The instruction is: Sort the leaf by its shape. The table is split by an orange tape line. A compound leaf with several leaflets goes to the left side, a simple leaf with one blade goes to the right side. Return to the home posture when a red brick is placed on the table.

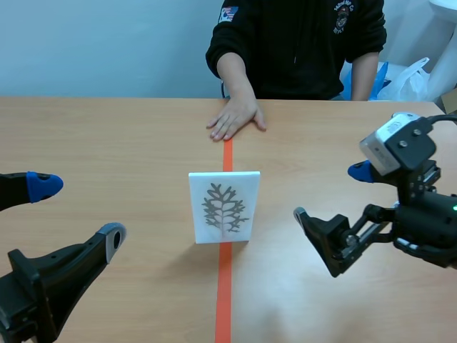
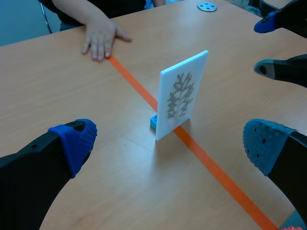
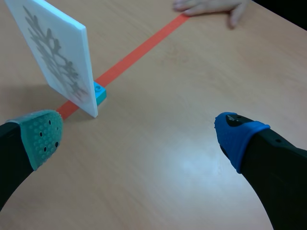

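A white card [image 1: 224, 206] printed with a grey compound leaf of several leaflets stands upright on the orange tape line [image 1: 224, 300] at the table's middle. A small blue base [image 2: 154, 122] holds it up. My left gripper [image 1: 77, 213] is open at the near left, well apart from the card. In the left wrist view the card [image 2: 182, 93] stands ahead of the open left gripper [image 2: 170, 146]. My right gripper [image 1: 330, 193] is open to the card's right, not touching it. From the right wrist view the card [image 3: 57, 62] is ahead of the right gripper [image 3: 139, 136], off toward its green-padded finger.
A person sits across the table with one hand [image 1: 234, 118] flat on the far end of the tape line. A small grey disc [image 2: 207, 6] lies on the table's far part. A white plastic bag [image 1: 407, 78] sits behind the table's back right.
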